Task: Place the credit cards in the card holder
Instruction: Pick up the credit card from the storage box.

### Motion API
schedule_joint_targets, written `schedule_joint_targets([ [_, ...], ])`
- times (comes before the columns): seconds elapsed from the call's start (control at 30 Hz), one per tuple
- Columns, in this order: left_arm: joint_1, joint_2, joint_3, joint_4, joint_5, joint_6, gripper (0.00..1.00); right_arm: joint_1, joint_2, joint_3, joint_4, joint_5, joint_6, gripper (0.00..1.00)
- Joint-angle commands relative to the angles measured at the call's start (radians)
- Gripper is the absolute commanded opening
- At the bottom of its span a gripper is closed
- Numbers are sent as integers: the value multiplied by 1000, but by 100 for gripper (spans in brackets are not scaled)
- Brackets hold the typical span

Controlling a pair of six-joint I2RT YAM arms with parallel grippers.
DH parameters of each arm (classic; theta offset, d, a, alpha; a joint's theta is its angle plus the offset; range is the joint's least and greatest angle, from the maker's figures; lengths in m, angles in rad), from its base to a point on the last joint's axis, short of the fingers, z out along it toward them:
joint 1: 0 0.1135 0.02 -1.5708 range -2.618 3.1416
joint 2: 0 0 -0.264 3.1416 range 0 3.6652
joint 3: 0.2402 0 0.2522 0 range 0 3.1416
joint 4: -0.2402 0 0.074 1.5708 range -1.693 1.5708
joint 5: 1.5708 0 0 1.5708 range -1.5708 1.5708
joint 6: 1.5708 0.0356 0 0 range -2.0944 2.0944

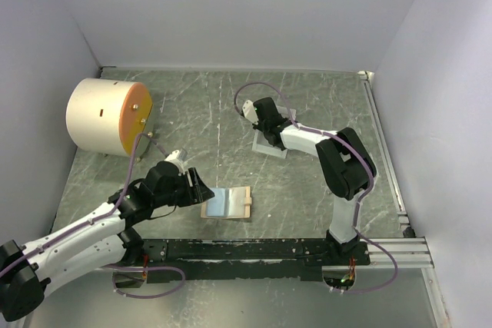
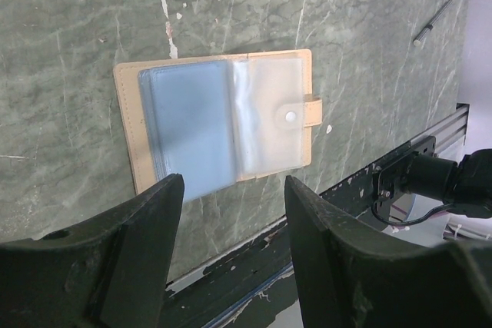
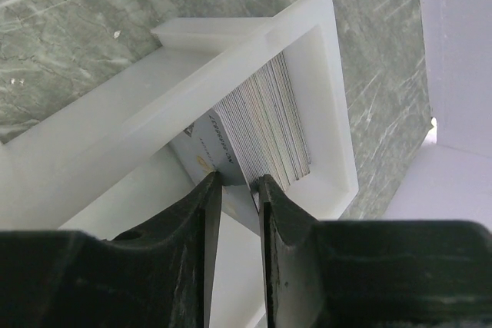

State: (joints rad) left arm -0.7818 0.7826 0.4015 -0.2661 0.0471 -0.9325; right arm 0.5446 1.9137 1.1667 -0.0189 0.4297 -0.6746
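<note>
fingers of the right gripper are closing on the front credit card, a thin pale printed rectangle. it is leaning against the stack of thin flat credit cards standing on edge inside the small white low-walled plastic card holder, far and right of centre on the grey marbled tabletop. the stack is lying directly ahead of the fingertips, so taking hold there looks like the coming move. the left gripper is hanging with fingers spread above the open tan folding wallet, well apart on the near side. i cannot tell whether its clear sleeves are holding cards.
</note>
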Motion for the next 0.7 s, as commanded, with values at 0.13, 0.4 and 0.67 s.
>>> schedule_joint_targets([
  [0.13, -5, 7, -12, 47, 6, -8, 66, -3, -48, 18, 22, 18, 1, 21],
  [0.4, -5, 13, -15, 58, 12, -9, 66, -3, -66, 24, 10, 11, -1, 17],
  [0.67, -5, 24, -14, 67, 21, -7, 66, -3, -77, 28, -22, -5, 6, 9],
])
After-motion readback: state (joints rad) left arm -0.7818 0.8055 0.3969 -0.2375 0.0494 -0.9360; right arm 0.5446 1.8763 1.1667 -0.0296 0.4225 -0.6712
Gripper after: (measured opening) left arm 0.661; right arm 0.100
